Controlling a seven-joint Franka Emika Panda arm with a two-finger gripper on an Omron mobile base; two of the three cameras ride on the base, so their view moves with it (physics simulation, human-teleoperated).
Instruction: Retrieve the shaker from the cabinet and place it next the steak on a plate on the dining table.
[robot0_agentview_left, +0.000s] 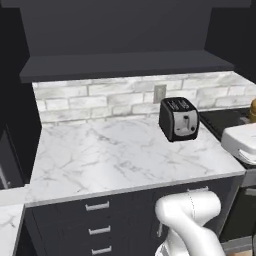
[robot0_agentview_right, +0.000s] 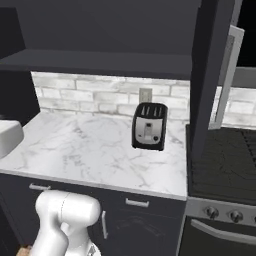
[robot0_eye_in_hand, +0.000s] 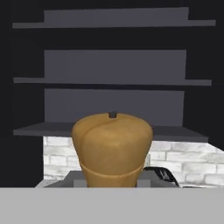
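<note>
In the hand view the shaker (robot0_eye_in_hand: 112, 148) sits closest of all, a tan-brown wooden shape that stands upright in the frame with its rounded dome on top and a small dark nub at the very crown. Its long axis runs up and down in that view. Below a thin ridge the body is hidden by a flat grey block at the bottom of the picture, so its waist and base cannot be seen. The tool's fingertips show on either side of it; the tool is clenched on the shaker, which sits right in front of the camera, between the fingers.

In both base views the white arm (robot0_agentview_left: 192, 220) is cut off at the bottom edge, and the tool shows only in part at a side edge, with some of the shaker in the left view.

Past the arm comes the dark drawer front with silver handles (robot0_agentview_left: 97, 205), then the marble counter (robot0_agentview_left: 115, 155). A black and silver toaster (robot0_agentview_right: 149, 126) stands on it toward the back, near a wall socket (robot0_agentview_left: 159, 93) in the pale brick wall. In the left base view a white object (robot0_agentview_left: 242, 142) at the right edge is the tool, only partly visible. In the right base view a dark stove top (robot0_agentview_right: 225, 165) with knobs lies right of the counter.

Farthest is the cabinet (robot0_eye_in_hand: 113, 70), dark charcoal, with its long flat shelf (robot0_agentview_left: 125, 65) above the brick. Its shelves look bare and dim in the hand view.
</note>
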